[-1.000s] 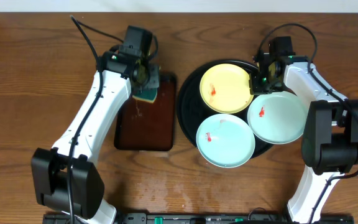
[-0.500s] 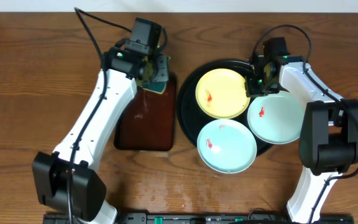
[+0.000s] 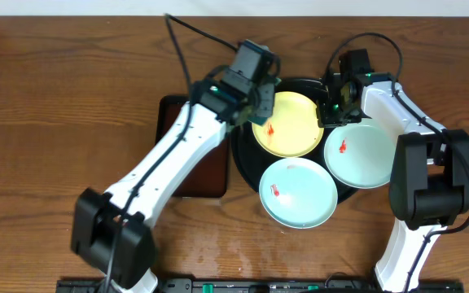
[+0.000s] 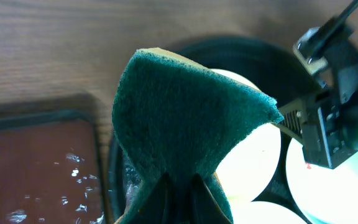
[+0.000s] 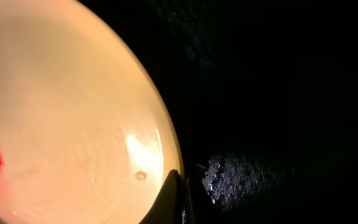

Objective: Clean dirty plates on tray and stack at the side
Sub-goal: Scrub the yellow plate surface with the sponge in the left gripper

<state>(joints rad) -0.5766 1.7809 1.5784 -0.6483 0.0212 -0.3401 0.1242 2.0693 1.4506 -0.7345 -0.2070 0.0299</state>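
Three plates lie on the black tray (image 3: 240, 156): a pale yellow plate (image 3: 293, 126) at the back, one mint plate (image 3: 365, 156) on the right and another mint plate (image 3: 300, 194) in front. Each bears a small red smear. My left gripper (image 3: 260, 104) is shut on a green sponge (image 4: 185, 118) and hangs over the yellow plate's left edge. In the left wrist view the sponge hides much of the yellow plate (image 4: 250, 162). My right gripper (image 5: 182, 199) is shut on the yellow plate's (image 5: 61, 124) right rim, above the tray (image 5: 278, 93).
A dark-brown rectangular tray (image 3: 212, 175) with water drops lies left of the black tray, partly under my left arm. Bare wooden table (image 3: 55, 98) lies all round. The right arm's base stands at the front right (image 3: 430, 195).
My left arm has swung right from the brown tray to the yellow plate's left edge, carrying the sponge. The right gripper and the yellow plate shifted slightly left.
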